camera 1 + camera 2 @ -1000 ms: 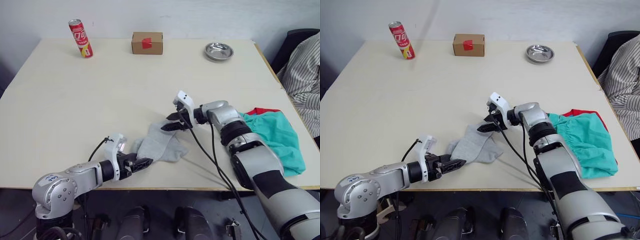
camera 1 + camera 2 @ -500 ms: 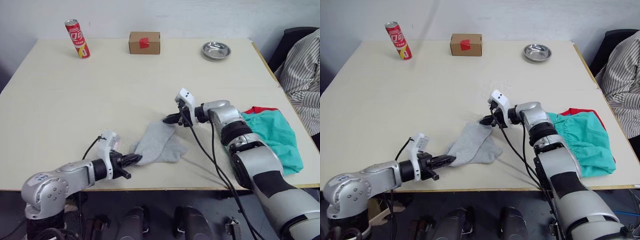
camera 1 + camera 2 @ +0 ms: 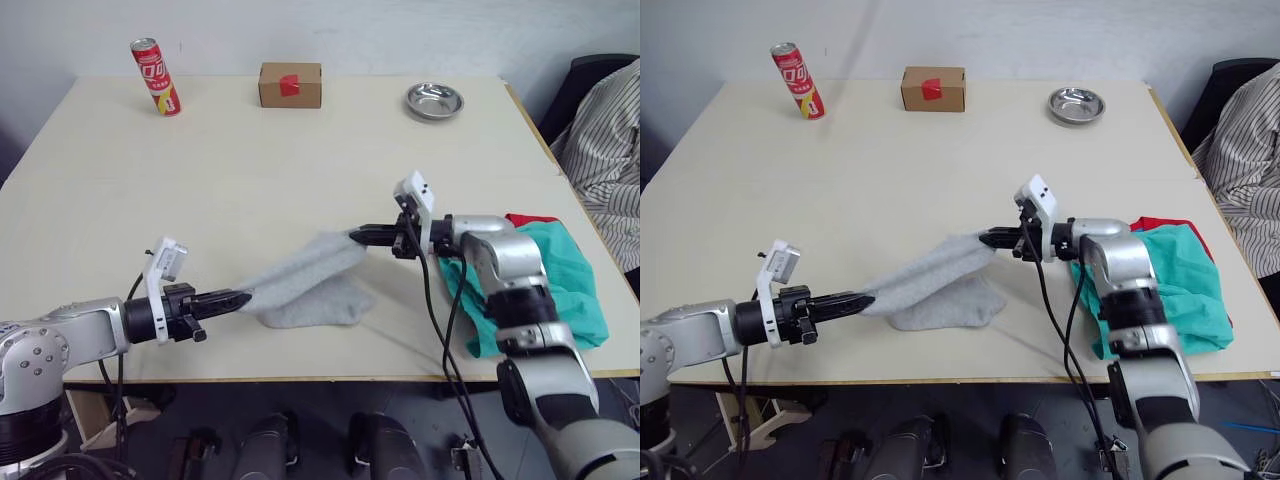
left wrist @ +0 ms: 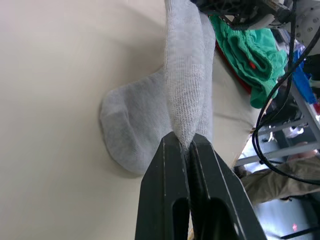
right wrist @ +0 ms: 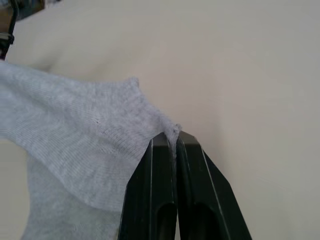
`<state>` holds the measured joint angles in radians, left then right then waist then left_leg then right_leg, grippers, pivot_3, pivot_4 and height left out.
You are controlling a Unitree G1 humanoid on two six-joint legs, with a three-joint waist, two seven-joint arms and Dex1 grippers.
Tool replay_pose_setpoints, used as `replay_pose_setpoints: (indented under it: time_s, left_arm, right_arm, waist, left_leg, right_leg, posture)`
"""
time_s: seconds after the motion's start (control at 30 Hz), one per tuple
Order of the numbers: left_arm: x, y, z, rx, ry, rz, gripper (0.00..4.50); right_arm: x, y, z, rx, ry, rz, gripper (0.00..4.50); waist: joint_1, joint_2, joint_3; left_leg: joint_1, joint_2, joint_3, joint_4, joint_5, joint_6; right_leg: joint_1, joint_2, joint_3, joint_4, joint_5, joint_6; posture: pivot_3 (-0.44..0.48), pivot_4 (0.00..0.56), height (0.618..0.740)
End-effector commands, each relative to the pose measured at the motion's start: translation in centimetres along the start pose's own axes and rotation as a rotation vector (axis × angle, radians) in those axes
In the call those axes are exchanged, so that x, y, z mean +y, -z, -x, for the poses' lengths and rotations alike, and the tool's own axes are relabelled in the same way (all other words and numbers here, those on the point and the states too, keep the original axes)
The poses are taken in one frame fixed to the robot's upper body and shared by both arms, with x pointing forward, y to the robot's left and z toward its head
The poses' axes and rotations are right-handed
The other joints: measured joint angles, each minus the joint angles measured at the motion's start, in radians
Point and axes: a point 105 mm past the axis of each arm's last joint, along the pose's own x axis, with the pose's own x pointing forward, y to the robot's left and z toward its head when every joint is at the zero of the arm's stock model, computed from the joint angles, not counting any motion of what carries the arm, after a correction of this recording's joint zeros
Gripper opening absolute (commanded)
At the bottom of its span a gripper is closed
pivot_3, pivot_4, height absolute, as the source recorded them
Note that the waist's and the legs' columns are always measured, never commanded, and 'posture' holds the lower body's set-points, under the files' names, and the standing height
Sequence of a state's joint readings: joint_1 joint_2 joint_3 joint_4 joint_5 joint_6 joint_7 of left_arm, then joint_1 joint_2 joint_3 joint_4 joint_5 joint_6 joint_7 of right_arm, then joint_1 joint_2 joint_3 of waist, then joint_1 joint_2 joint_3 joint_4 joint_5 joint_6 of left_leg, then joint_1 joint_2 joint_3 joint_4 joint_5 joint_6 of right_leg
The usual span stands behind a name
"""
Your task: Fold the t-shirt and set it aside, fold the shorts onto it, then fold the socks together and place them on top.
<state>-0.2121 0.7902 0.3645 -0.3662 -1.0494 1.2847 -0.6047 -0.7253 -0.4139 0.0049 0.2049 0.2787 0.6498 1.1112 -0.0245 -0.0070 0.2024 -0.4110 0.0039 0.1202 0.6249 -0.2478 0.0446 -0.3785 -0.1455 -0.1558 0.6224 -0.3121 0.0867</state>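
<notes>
At the left of the cream-coloured rectangular table (image 3: pixel 200 180), near its front edge, the left gripper (image 3: pixel 240 297) has its two black fingers pressed together on one end of a light grey knitted ankle sock (image 3: pixel 300 270); the left wrist view shows the cloth nipped between the fingertips (image 4: pixel 172 150). This sock is stretched off the tabletop in a taut band that rises rightward to the right gripper (image 3: pixel 358 235), whose fingers likewise pinch its other end, the fabric bunching at the tips (image 5: pixel 160 145) in the right wrist view. Beneath the stretched sock, the second grey sock (image 3: pixel 310 308) lies flat on the table close to the front edge, about midway along it. Toward the table's right edge sits a crumpled teal-green cloth pair of shorts (image 3: pixel 560 270) piled on a bright red t-shirt (image 3: pixel 528 218), of which only a small strip shows at the far side. Along the far edge stand a tilted red drink can (image 3: pixel 155 76) near the left corner, a small brown cardboard box (image 3: pixel 290 85) with a red mark, and a round shiny metal dish (image 3: pixel 434 100). A person's striped sleeve (image 3: pixel 600 150) shows beyond the right edge.
</notes>
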Motion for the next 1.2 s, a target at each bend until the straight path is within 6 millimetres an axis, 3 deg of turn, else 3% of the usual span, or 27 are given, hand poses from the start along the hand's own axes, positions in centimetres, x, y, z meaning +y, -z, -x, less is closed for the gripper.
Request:
replay_pose_setpoints:
  time_s: [0.03, 0.27, 0.53, 0.83, 1.03, 1.17, 1.2]
  left_arm:
    - [0.4, 0.0, 0.1, 0.023, 0.058, -0.076, 0.03]
    - [1.7, 0.5, -1.0, 0.147, 0.138, -0.083, 0.03]
    - [2.6, 0.5, -2.5, 0.185, 0.169, -0.108, 0.03]
    - [3.9, -0.4, -3.2, 0.194, 0.142, -0.106, 0.03]
    - [3.7, -0.4, -4.0, 0.195, 0.154, -0.114, 0.03]
    - [3.9, -0.2, -4.0, 0.189, 0.138, -0.116, 0.98]
    - [4.0, -0.3, -3.8, 0.178, 0.128, -0.122, 1.3]
  right_arm:
    - [2.2, -0.6, 1.0, -0.088, 0.037, 0.044, 0.01]
    - [6.4, 3.4, 1.7, -0.118, 0.144, 0.114, 0.01]
    - [6.5, 4.4, 2.4, -0.154, 0.295, 0.125, 0.01]
    - [6.5, 5.4, 2.2, -0.13, 0.293, 0.137, 0.01]
    - [6.3, 6.0, 2.0, -0.119, 0.306, 0.132, 0.01]
    - [6.6, 6.5, 2.3, -0.141, 0.294, 0.03, 0.0]
    - [6.9, 6.2, 2.4, -0.16, 0.273, 0.039, 0.48]
  waist:
    - [0.0, 0.0, 0.0]
    - [0.002, 0.0, 0.0]
    - [-0.002, 0.0, 0.0]
    - [0.0, -0.002, 0.0]
    - [-0.001, -0.002, 0.0]
    - [-0.001, -0.002, 0.0]
    - [-0.001, -0.002, 0.0]
  left_leg:
    - [0.0, 0.0, 0.001, -0.001, 0.0, 0.0]
    - [-0.002, -0.001, 0.005, -0.008, 0.002, -0.003]
    - [0.0, -0.001, 0.013, -0.009, 0.004, -0.002]
    - [0.0, 0.0, 0.015, -0.009, 0.004, 0.0]
    - [0.0, -0.001, 0.016, -0.009, 0.007, 0.004]
    - [0.001, -0.001, 0.016, -0.009, 0.007, 0.005]
    - [0.001, -0.001, 0.016, -0.009, 0.007, 0.005]
  right_leg:
    - [0.0, 0.0, 0.0, -0.001, 0.0, 0.0]
    - [-0.009, 0.0, 0.005, -0.002, 0.0, -0.001]
    - [-0.014, 0.0, 0.014, 0.003, 0.0, -0.001]
    - [-0.015, 0.0, 0.017, 0.004, 0.0, -0.001]
    - [-0.015, 0.0, 0.017, 0.005, 0.0, -0.001]
    - [-0.015, 0.0, 0.018, 0.005, 0.0, -0.001]
    - [-0.015, 0.0, 0.018, 0.005, 0.0, -0.001]
  posture:
    - [0.0, 0.15, 0.74]
    - [0.0, 0.15, 0.74]
    - [0.0, 0.15, 0.74]
    - [0.0, 0.15, 0.74]
    - [0.0, 0.15, 0.74]
    - [0.0, 0.15, 0.74]
    - [0.0, 0.15, 0.74]
